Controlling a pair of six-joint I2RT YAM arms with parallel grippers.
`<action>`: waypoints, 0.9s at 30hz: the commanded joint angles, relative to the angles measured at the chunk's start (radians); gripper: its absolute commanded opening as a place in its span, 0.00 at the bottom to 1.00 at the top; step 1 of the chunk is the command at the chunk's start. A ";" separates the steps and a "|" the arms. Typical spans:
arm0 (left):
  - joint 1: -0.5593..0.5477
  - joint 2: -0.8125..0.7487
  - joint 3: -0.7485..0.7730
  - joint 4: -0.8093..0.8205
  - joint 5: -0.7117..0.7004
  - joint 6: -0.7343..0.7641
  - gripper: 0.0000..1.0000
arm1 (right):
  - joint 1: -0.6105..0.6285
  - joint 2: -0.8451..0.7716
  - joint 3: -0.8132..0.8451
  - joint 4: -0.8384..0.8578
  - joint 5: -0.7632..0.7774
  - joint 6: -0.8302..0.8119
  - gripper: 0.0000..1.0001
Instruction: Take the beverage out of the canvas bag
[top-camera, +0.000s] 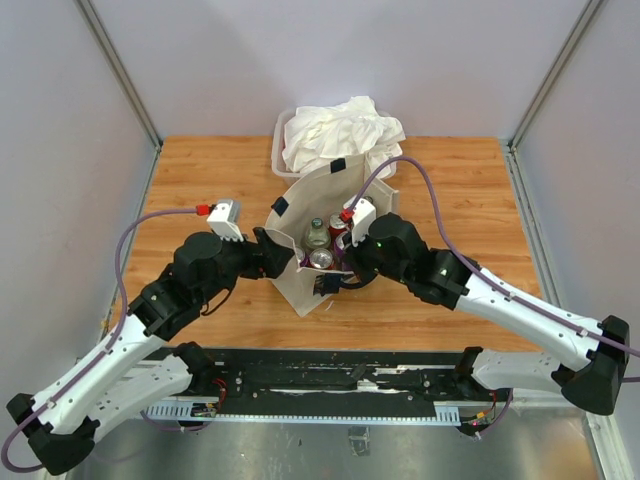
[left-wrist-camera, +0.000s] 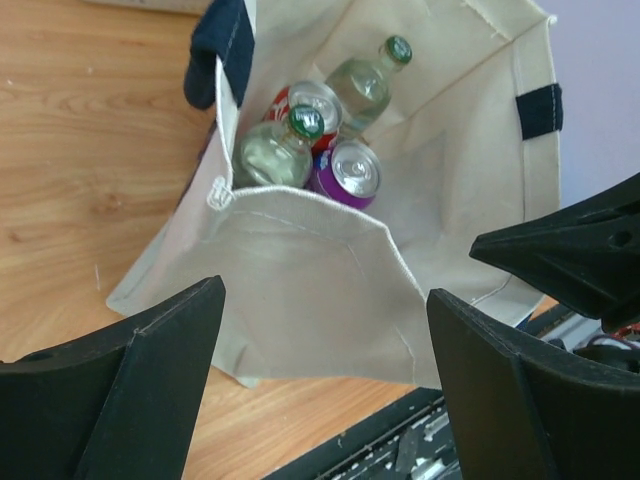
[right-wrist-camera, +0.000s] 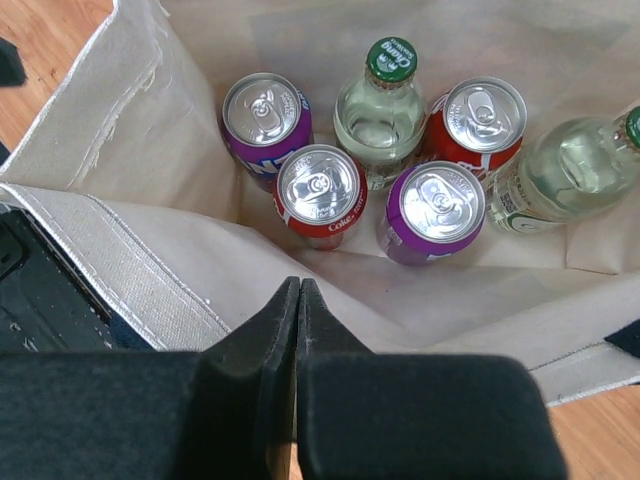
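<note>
Right wrist view: right gripper (right-wrist-camera: 298, 300) hangs over the open canvas bag (right-wrist-camera: 120, 260), jaws pressed together, nothing seen between them. On the bag's bottom, frame centre, stand a red cola can (right-wrist-camera: 318, 185), nearest the fingers, purple cans (right-wrist-camera: 440, 205) and green-capped bottles (right-wrist-camera: 388, 95). Left gripper (left-wrist-camera: 325, 292), jaws wide apart, faces the bag's near rim. Judged step: the reach, nothing lifted yet. Next you need the right jaws parted, then a straight drop around one can, clear of its neighbours.
</note>
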 joint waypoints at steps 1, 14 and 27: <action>-0.029 0.009 -0.035 0.039 0.042 -0.050 0.86 | 0.032 -0.007 -0.028 -0.033 0.038 0.026 0.01; -0.037 -0.003 -0.084 0.176 0.028 -0.085 0.88 | 0.062 0.021 -0.019 -0.069 0.061 0.013 0.01; -0.037 0.073 -0.085 0.223 0.026 -0.073 0.91 | 0.075 0.041 0.024 -0.086 0.060 -0.021 0.01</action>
